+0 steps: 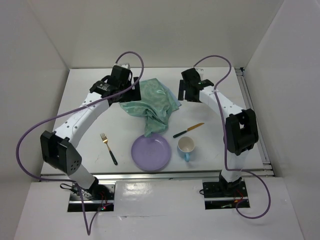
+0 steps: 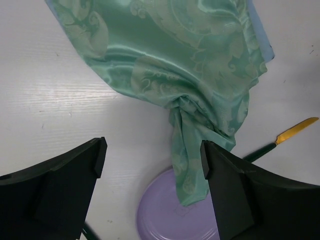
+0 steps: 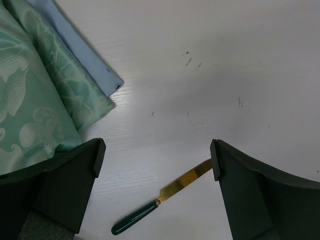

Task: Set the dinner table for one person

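Note:
The white dinner table (image 1: 90, 130) holds a crumpled green satin cloth (image 1: 152, 104) at the back middle, its tail lying over the rim of a purple plate (image 1: 151, 152). A gold fork with a dark handle (image 1: 108, 147) lies left of the plate. A gold knife with a green handle (image 1: 188, 130) and a white and blue mug (image 1: 186, 147) lie to the right. My left gripper (image 1: 131, 92) hovers open and empty over the cloth's left edge (image 2: 165, 55); the plate (image 2: 165, 215) shows below. My right gripper (image 1: 189, 94) is open and empty right of the cloth (image 3: 35, 115), above the knife (image 3: 165, 202).
White walls enclose the table on three sides. A metal rail (image 1: 255, 120) runs along the table's right edge. Purple cables loop from both arms. Bare tabletop lies at the far left and at the back right.

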You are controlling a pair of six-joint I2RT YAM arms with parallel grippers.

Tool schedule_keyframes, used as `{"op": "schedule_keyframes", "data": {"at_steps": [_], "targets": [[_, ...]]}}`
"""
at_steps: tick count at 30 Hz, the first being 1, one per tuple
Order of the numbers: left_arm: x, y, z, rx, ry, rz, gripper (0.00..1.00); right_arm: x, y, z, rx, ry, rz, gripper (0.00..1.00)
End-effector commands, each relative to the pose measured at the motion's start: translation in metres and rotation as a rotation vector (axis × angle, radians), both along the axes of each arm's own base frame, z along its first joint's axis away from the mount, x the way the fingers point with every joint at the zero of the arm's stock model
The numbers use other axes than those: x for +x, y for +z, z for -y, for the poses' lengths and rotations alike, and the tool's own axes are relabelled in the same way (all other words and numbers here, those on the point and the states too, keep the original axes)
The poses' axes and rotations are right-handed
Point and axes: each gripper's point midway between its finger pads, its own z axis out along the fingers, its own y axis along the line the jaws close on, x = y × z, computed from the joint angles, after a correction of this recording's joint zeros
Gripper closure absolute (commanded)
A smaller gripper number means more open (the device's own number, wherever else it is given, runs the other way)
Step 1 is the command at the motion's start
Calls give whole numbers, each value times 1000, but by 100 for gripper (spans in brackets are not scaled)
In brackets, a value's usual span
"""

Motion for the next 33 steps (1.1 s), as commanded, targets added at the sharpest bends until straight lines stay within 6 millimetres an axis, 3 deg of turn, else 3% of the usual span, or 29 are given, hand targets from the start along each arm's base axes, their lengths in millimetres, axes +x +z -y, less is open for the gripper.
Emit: {"op": "schedule_keyframes", "data": {"at_steps": [1, 4, 7, 8, 13, 17, 19, 23, 28, 29, 33], "targets": [[3, 8, 8, -26, -21, -9, 6, -2, 11, -11, 46, 30, 24, 0], [-8, -14, 22, -78, -79, -83, 15, -8, 12, -19, 98, 54, 37, 0], [-18, -33, 37, -151, -126, -139, 24, -14, 30, -33, 200, 149, 105, 0], [-22, -36, 39, -158, -136, -154, 24, -20, 32, -44, 249, 208, 99, 0], [-27, -54, 56, -235, -158, -248, 26, -35, 31, -65, 380, 301, 78, 0], [-34, -79, 72, -320, -157, -336, 14, -49, 20, -74, 448, 261, 12, 0], [-30, -86, 76, -338, -145, -347, 8, -56, 11, -85, 478, 284, -45, 1], [-15, -105, 75, -306, -88, -367, 6, -73, 9, -107, 567, 325, -84, 0], [3, -124, 79, -291, -64, -374, 16, -100, 6, -137, 662, 332, -138, 0], [4, -138, 78, -272, -52, -399, 18, -101, 7, -142, 665, 347, -133, 0], [15, -145, 83, -280, -57, -387, 22, -115, 11, -156, 665, 367, -136, 3]]}}
